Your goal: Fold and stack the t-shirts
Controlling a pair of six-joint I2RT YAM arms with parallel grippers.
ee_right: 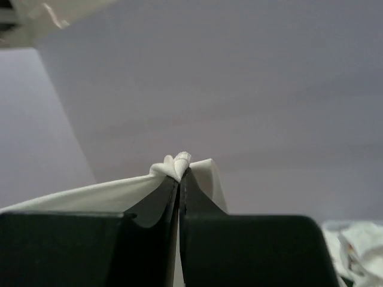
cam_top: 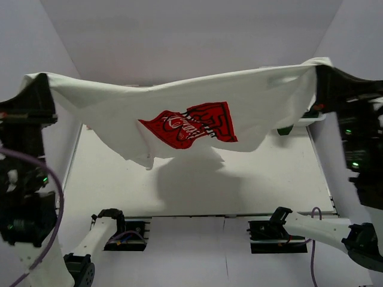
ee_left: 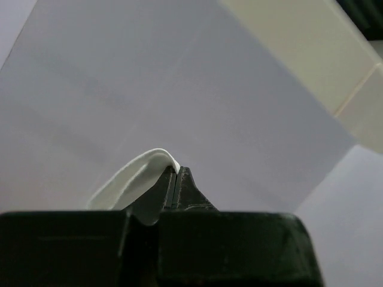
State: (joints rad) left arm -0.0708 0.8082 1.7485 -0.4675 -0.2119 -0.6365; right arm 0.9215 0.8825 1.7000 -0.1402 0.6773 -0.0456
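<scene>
Top view: large white cloth t-shirt w/ red square print (cam_top: pixel 119 104) hangs stretched above white bench (cam_top: pixel 275 179), btwn left tool (cam_top: pixel 37 81) & right tool (cam_top: pixel 320 70).
L wrist: tool pressed together, pinching a white cloth fold.
R wrist: same, pinching a bunched white edge.

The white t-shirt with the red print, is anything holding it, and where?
Both grippers hold the t-shirt aloft: left gripper pinches one upper corner, right gripper the opposite one.

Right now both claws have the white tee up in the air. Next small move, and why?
Probably lower both claws together toward the table: the white tee hangs sagging between the left claw and right claw, off the surface, and needs laying flat before any fold.
</scene>
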